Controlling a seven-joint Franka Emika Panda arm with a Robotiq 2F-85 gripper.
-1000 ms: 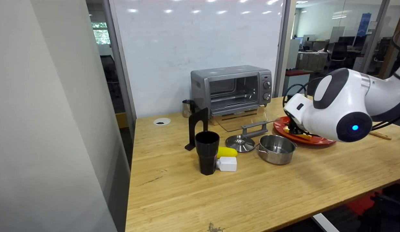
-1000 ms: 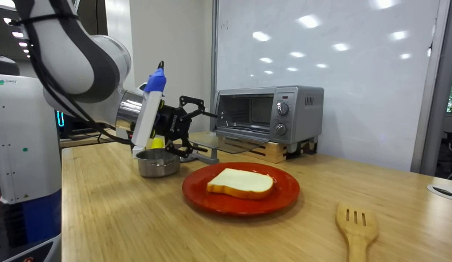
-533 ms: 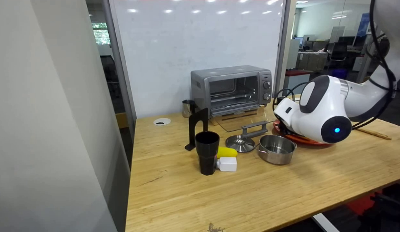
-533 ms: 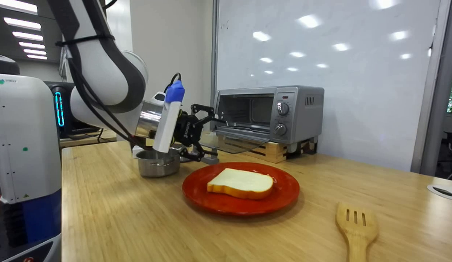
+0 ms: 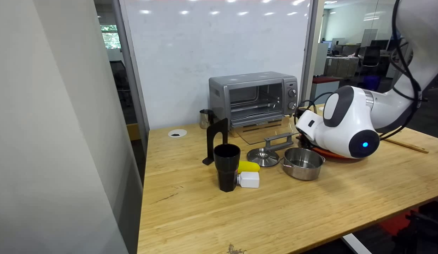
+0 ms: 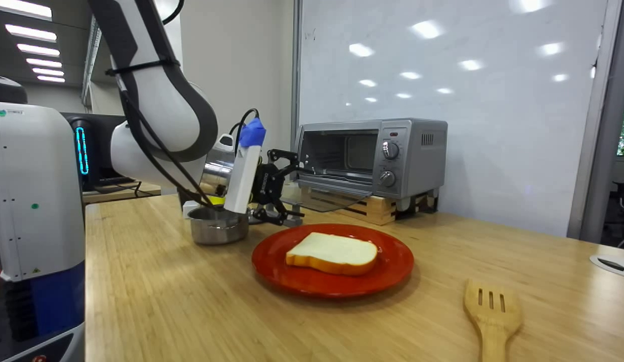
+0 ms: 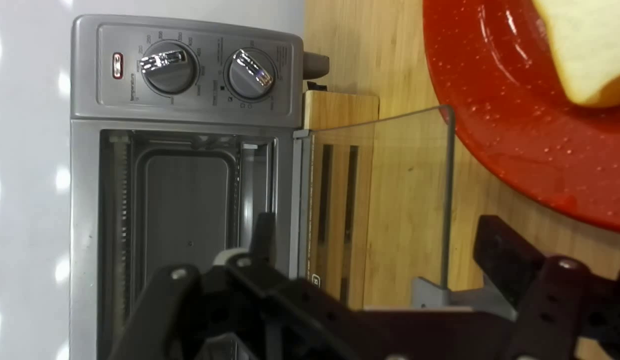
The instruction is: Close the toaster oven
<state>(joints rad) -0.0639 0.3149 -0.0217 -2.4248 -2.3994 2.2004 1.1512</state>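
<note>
The silver-grey toaster oven (image 5: 254, 100) stands against the whiteboard and also shows in an exterior view (image 6: 407, 166) and the wrist view (image 7: 190, 70). Its glass door (image 7: 404, 175) hangs open, folded down and forward, with a grey handle (image 5: 279, 141) at its outer edge. My gripper (image 6: 304, 193) is open and empty at the door's outer part. In the wrist view my gripper (image 7: 381, 237) has one finger over the oven opening and the other beyond the door's outer edge, overlapping the handle. I cannot tell whether it touches. In an exterior view the wrist hides the fingers.
A red plate (image 6: 271, 274) with a bread slice (image 6: 334, 249) lies close to the door. A steel pot (image 5: 303, 164), its lid (image 5: 263, 157), a black cup (image 5: 226, 171) and a black bookend (image 5: 210, 141) stand nearby. A wooden crate (image 6: 377, 210) supports the oven. A wooden spatula (image 6: 493, 311) lies at the side.
My arm and gripper have moved toward the oven door and slightly down, slowing over the last half second. The gripper stays open. The oven door has not moved.
</note>
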